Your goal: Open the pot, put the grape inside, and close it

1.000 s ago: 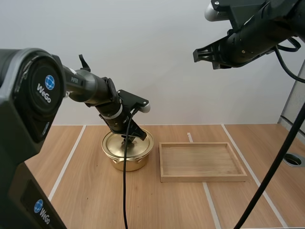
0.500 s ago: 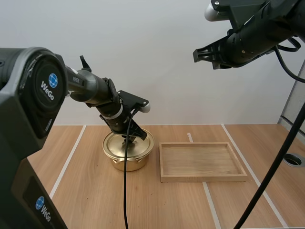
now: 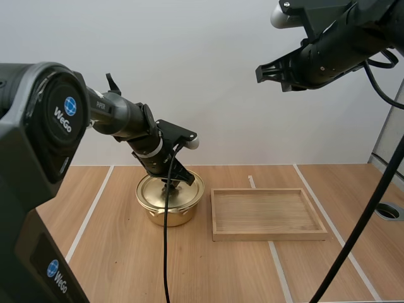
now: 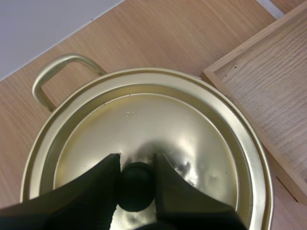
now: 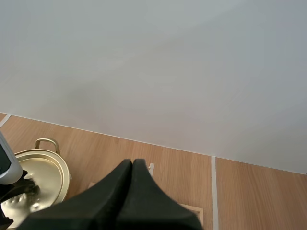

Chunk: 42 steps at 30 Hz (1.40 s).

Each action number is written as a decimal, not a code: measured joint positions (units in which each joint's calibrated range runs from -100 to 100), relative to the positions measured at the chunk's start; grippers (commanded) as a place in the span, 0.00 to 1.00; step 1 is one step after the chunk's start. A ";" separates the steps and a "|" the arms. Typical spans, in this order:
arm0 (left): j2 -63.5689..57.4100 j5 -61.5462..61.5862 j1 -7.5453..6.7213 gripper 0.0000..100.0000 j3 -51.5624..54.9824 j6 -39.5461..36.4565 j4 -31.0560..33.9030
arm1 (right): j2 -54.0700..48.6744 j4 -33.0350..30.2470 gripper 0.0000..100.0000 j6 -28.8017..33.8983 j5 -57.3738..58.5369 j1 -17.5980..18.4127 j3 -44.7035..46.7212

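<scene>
A golden pot (image 3: 168,211) stands on the table left of centre with its lid (image 3: 183,188) on. My left gripper (image 3: 170,185) reaches down onto the lid. In the left wrist view its two black fingers (image 4: 100,187) pinch the lid's black knob (image 4: 136,189) from both sides, so the left gripper (image 4: 135,165) is shut on it. The lid (image 4: 158,129) sits flat inside the pot's rim, with a loop handle (image 4: 55,72) at the far side. My right gripper (image 3: 260,72) hangs high above the table, far from the pot. Its fingers lie together as one dark wedge (image 5: 132,165).
A shallow wooden tray (image 3: 268,235) with nothing in it lies just right of the pot, its corner (image 4: 216,76) close to the rim. White tape lines cross the wooden table (image 3: 113,265). From the right wrist the pot (image 5: 45,165) shows far below.
My left arm's shoulder has shifted slightly while its gripper stays at the lid's knob. The pot, the lid and the right arm have not moved.
</scene>
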 measured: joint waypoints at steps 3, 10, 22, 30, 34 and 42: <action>0.28 -0.76 0.00 0.80 0.00 0.00 0.00 | 0.00 0.00 0.00 0.00 0.00 0.00 0.00; -0.10 -1.26 0.00 0.89 0.00 0.00 0.33 | 0.00 0.00 0.00 0.00 0.16 0.00 0.00; -7.22 8.31 0.00 0.89 -7.47 -0.93 0.90 | 0.00 0.13 0.00 -0.11 1.41 0.00 0.00; -15.06 12.52 0.00 0.89 -15.14 -3.88 3.53 | 0.00 0.13 0.00 -0.11 1.41 0.00 0.00; -19.56 13.71 0.00 0.86 -17.54 -5.15 4.83 | 0.00 0.13 0.00 -0.11 1.41 0.00 0.00; -27.75 13.85 0.00 0.08 -17.87 -5.64 5.31 | 0.00 0.13 0.00 -0.11 1.41 0.00 0.00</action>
